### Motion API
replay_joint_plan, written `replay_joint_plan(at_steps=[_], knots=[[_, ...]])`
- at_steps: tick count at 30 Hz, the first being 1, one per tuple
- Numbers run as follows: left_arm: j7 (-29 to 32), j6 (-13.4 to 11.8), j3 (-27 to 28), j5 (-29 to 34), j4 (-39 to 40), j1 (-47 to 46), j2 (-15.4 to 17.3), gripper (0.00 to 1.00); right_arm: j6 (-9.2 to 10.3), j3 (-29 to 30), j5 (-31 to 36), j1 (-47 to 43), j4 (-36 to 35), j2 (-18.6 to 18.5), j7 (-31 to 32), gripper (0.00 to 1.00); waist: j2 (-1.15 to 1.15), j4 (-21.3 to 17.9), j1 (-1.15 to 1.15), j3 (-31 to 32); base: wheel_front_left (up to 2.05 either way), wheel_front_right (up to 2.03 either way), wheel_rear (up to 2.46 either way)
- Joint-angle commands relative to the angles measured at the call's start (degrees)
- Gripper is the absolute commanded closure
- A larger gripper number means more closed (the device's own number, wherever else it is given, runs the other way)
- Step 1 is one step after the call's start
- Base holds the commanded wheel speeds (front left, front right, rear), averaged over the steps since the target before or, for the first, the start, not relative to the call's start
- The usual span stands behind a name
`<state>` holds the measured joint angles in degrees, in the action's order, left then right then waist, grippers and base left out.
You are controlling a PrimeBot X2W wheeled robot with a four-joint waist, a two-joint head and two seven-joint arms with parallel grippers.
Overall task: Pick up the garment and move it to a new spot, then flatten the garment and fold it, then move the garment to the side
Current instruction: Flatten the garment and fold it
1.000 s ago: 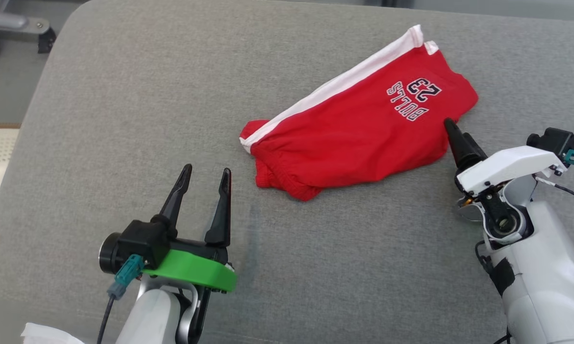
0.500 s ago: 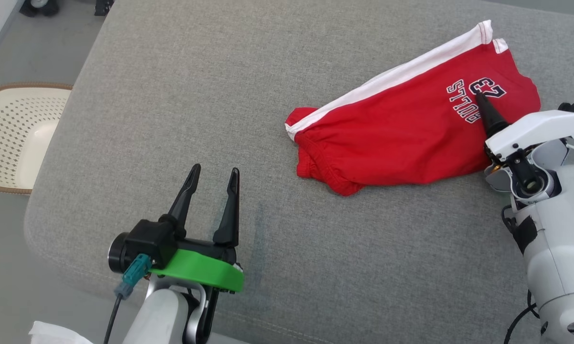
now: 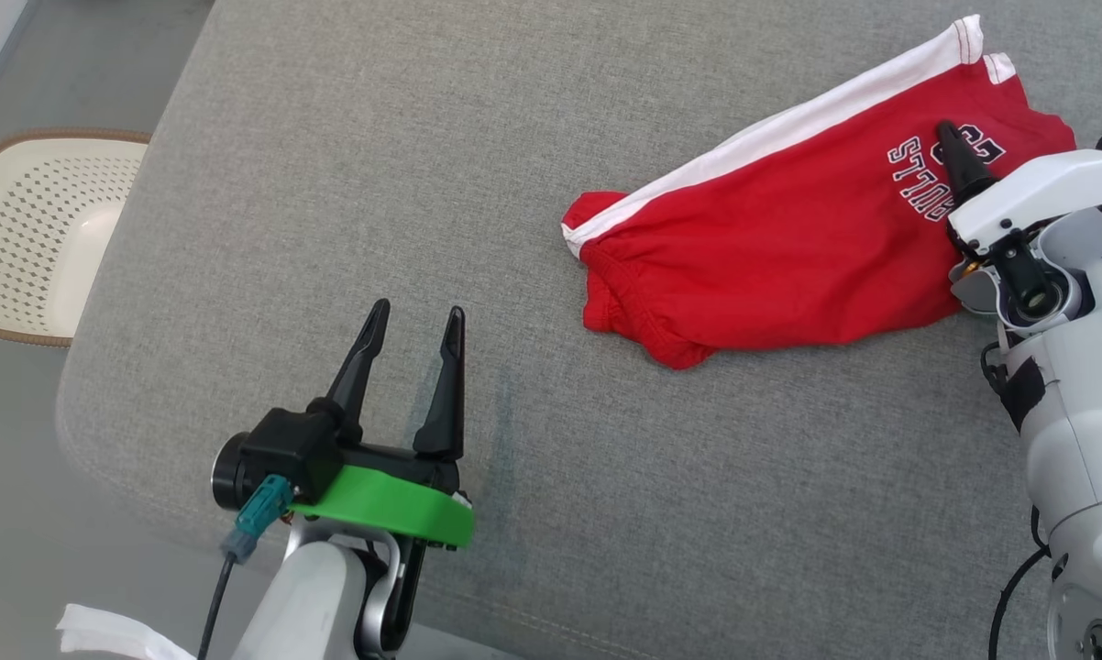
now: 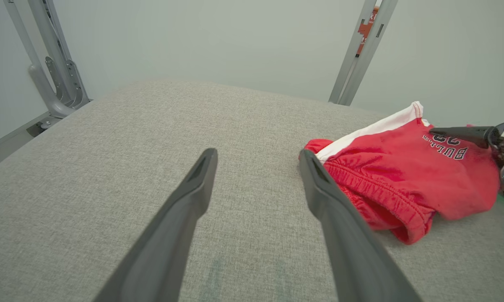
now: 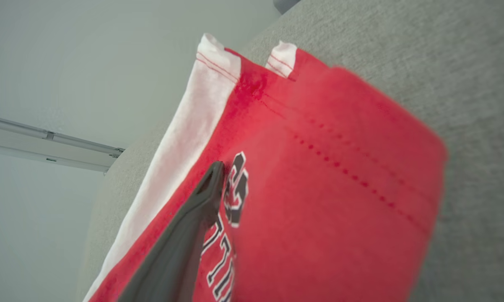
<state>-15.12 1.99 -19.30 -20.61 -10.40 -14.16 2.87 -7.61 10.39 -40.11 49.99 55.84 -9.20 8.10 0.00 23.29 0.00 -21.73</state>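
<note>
Loosely bunched red white-striped shorts [image 3: 771, 257] on grey fabric surface [image 3: 423, 137]; right gripper [image 3: 959, 163] over printed leg, likely to pinch, closure untellable; left gripper [image 3: 419, 312] open, aside.

Red shorts [image 3: 771, 266] w/ white side stripe (BULLS print), rumpled, flat on grey cushion [image 3: 423, 183]

Grey cushion [image 3: 331, 183], cream basket [image 3: 56, 136], grey floor [image 3: 93, 73]

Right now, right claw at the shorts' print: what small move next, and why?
Probably close the right claw on the shorts: one finger lies atop the fabric by the print, its mate is hidden, perhaps underneath, so a pinch should catch that edge.
</note>
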Motion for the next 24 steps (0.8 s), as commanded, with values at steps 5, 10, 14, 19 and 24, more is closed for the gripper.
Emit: replay_joint_plan(at_steps=[5, 10, 14, 19, 24], knots=[[0.0, -0.2, 0.2, -0.2, -0.4, -1.2, 0.1, 0.0, 0.21, -0.7, -0.5, -2.8, 1.7, 1.5, -0.6, 1.0, 0.0, -0.9, 0.0, 0.0, 0.0, 0.0, 0.0], [0.0, 0.0, 0.4, 0.3, -0.7, -1.2, 0.1, 0.0, 0.21, -2.1, -1.2, -3.6, -1.1, 1.2, -2.8, 1.0, 0.0, -2.3, 0.0, 0.8, 0.0, 0.0, 0.0], [0.0, 0.2, 0.8, 0.9, -1.0, -1.1, 0.1, 0.0, 0.21, -3.4, -2.2, -5.0, -3.6, 0.8, -3.8, 1.0, 0.0, -3.7, 0.0, 1.7, 0.0, 0.0, 0.0], [0.0, 0.4, 1.4, 1.4, -1.3, -0.2, 0.1, 0.0, 0.19, -3.5, -3.6, -7.2, -6.1, 0.1, -5.9, 1.0, 0.0, -5.4, 0.0, 3.4, 0.0, 0.0, 0.0], [0.0, 0.6, 2.3, 2.0, -1.5, 1.1, 0.1, 0.0, 0.17, -1.8, -3.3, -10.3, -7.1, -0.3, -9.6, 1.0, 0.0, -7.9, 0.0, 5.9, 0.0, 0.0, 0.0]])
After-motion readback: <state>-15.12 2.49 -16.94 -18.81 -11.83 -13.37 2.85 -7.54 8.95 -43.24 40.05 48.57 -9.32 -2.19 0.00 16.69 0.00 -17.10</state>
